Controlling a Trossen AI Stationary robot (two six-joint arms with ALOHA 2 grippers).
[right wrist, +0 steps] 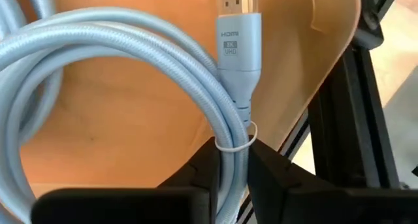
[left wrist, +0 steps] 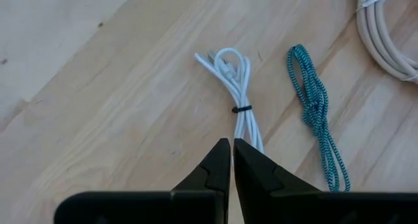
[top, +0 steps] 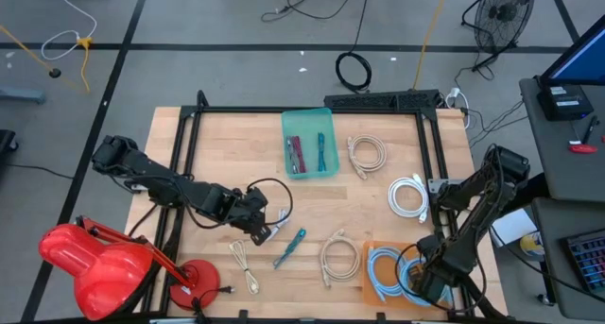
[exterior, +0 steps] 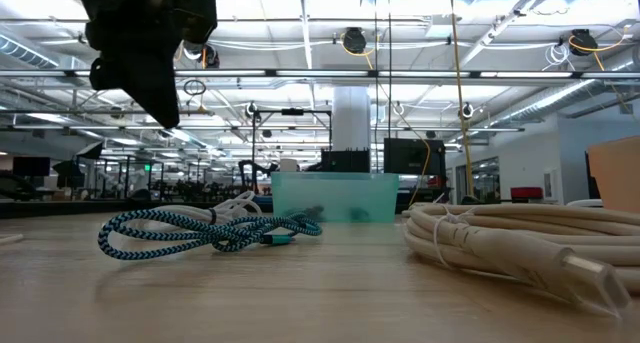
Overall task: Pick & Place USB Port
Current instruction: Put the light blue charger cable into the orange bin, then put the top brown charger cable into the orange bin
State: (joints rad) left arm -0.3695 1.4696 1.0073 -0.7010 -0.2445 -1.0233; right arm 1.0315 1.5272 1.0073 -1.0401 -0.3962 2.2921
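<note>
Two dark arms worked over a pale wooden table [top: 217,144] in the high view. The left gripper [top: 267,231] hovered near the middle, just above a thin white USB cable [top: 245,265] at 3 o'clock from it, whose long axis ran from 1 to 7. A teal braided cable [top: 289,247] lay just beside at 4 o'clock, angled from 1 to 7. A translucent green bin [top: 309,144] sat at 12 o'clock on the table, with coiled cream cables [top: 367,154] near it. The right gripper [top: 430,279] reached into an orange tray [top: 371,279] at the 5 o'clock corner, over a light blue cable [top: 385,272].

Seen level from the low view, the teal braid [exterior: 200,230] showed its woven texture, the bin [exterior: 334,198] stood behind it, and a thick cream coil [exterior: 500,238] filled the 3 o'clock side; a gripper [exterior: 160,108] hung above the wood at 10 o'clock.

From the left wrist view alone, the fingers [left wrist: 212,172] met tip to tip, gripping nothing, and the white cable [left wrist: 235,87] proved a folded loop cinched by a black tie, with the teal braid [left wrist: 317,116] alongside.

Only the right wrist view revealed the blue cable [right wrist: 130,67] as a smooth braided HDMI lead, its connector pointing to 12 o'clock, with the fingers [right wrist: 268,168] pinched around the tied bundle.
</note>
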